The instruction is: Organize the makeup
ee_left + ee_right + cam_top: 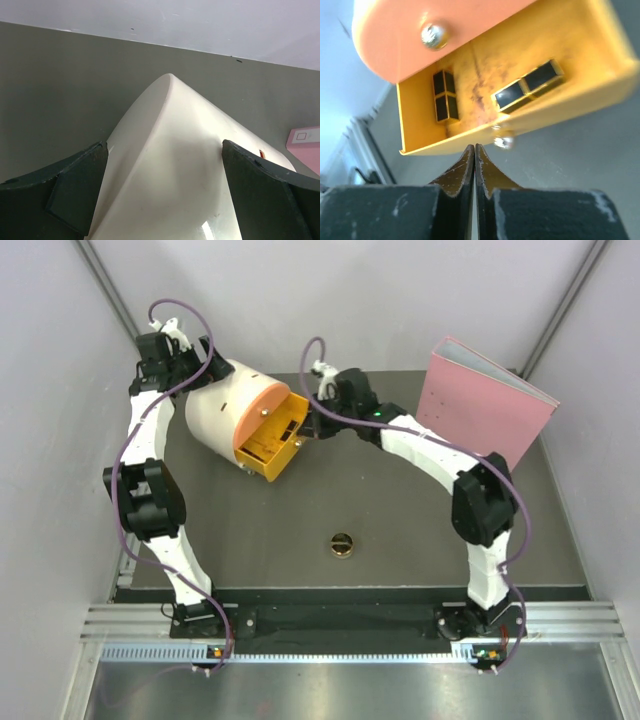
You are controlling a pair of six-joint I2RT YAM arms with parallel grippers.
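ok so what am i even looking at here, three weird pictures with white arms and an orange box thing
Two white robot arms are bolted to a table's near edge. The overhead view shows both; the others come from cameras on each wrist. The left gripper straddles a cream cylindrical box, apparently steadying it. The right gripper, fingers shut, holds nothing, right at the box's pulled-out yellow drawer, where two black-and-gold lipstick cases lie. A round gold compact sits on the dark table; a pink binder stands behind.

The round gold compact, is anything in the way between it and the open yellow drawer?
Nothing visible. The round gold compact sits alone on the table, with bare surface up to the open yellow drawer. The right gripper, jaws shut, sits at the drawer's front edge.
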